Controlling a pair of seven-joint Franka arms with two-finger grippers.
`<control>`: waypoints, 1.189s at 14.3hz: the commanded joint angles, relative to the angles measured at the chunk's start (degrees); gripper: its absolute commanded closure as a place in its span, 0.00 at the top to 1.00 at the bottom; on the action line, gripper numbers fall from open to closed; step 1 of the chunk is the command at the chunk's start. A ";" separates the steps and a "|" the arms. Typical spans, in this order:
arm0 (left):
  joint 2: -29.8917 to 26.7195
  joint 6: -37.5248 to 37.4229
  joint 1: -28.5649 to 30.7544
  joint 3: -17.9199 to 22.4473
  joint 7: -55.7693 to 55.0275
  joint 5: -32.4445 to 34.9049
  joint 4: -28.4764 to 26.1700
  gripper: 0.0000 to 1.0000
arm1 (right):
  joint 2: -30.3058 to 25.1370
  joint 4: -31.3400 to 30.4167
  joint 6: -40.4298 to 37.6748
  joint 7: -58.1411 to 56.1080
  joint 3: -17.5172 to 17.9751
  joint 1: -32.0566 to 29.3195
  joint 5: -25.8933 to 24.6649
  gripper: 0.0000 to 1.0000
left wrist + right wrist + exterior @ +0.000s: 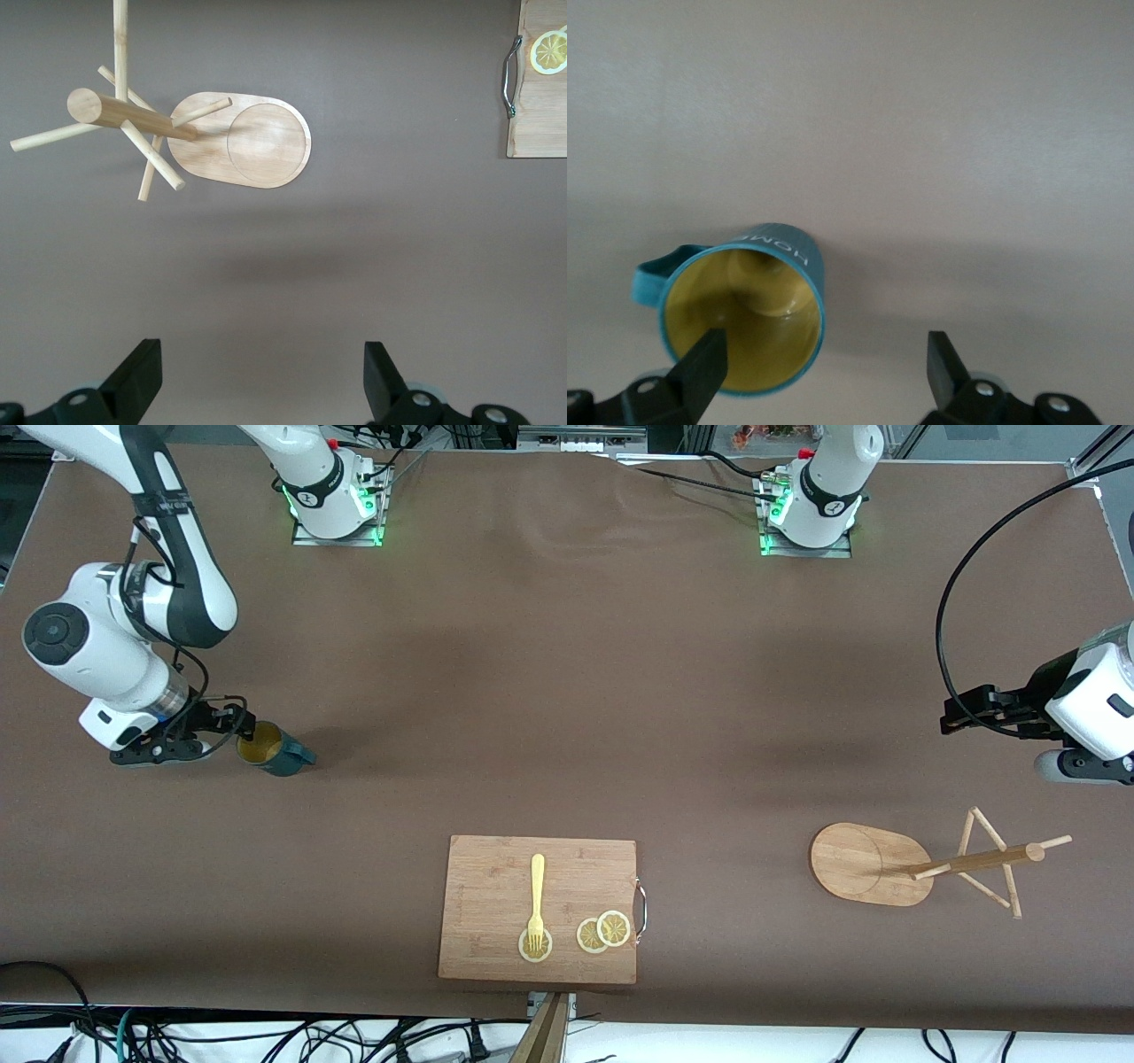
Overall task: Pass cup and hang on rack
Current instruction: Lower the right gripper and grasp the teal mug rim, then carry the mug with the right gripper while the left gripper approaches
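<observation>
Cup (270, 750) and right gripper (232, 732) meet at the right arm's end of the brown table (549, 691), where the teal mug stands upright with its yellowish inside showing and its loop handle turned away from the claw. Seen from the right wrist, one fingertip (709, 354) hangs over the mug's open mouth while the other stands outside the wall, so the rim appears to lie between the spread jaws, off centre toward one finger. Nothing is gripped yet; the fingers stand wide apart. By distance this arm is plainly the one to make the pickup.

Well apart, toward the left arm's end, the rack (921, 864) stands on its oval base, nearer the front camera than either gripper, its central post carrying thin pegs that fan outward. Above the bare table near the rack waits the left gripper (961, 716), jaws fully open and holding nothing; its wrist camera looks down onto the rack's base and pegs (142, 124).

Between the two, at the table's near edge, lies a bamboo cutting board (496, 868) bearing one yellow fork (536, 899) and three lemon slices (602, 932).

Count: one cup, one rack, two grippers, one board, one fork, three slices.
</observation>
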 commanded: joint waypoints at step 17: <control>1.75 -0.55 0.07 -0.04 -0.04 -1.65 2.13 1.00 | 1.92 1.66 -0.72 -0.50 0.48 -0.07 1.44 0.00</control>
